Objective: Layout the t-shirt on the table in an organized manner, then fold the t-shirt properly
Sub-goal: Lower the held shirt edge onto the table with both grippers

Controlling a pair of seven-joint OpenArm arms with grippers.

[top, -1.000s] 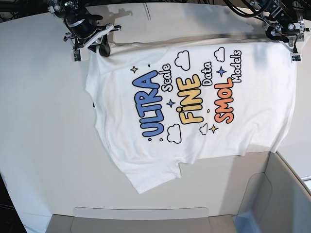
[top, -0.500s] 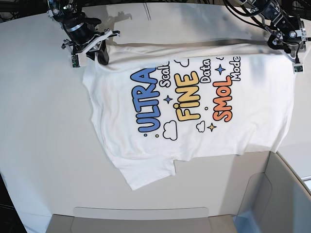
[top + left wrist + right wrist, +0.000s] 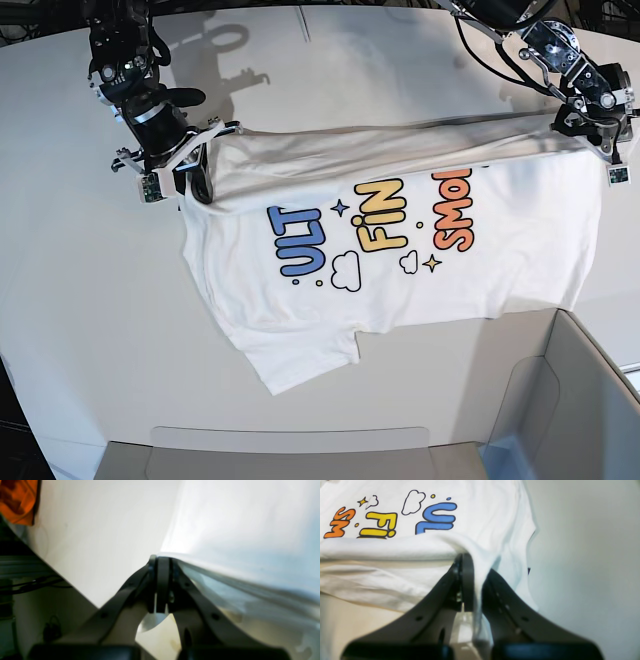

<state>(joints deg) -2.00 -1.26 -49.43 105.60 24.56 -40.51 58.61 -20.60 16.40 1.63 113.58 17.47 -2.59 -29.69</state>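
Right gripper (image 3: pixel 467 580) clamped on folded t-shirt (image 3: pixel 480 517) edge, table (image 3: pixel 582 555) beside

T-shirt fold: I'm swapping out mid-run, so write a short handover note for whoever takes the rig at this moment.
Left gripper: shut on the t-shirt, pinching its far edge at one corner.
Right gripper: shut on the t-shirt, pinching the same edge at the other corner.
T-shirt: print up on the table; the held edge is lifted and carried toward the near side, so it already hides the tops of the letters.
Done: shirt spread out, first fold begun.
Left: lay the held edge down on the shirt, release, then finish the remaining folds.
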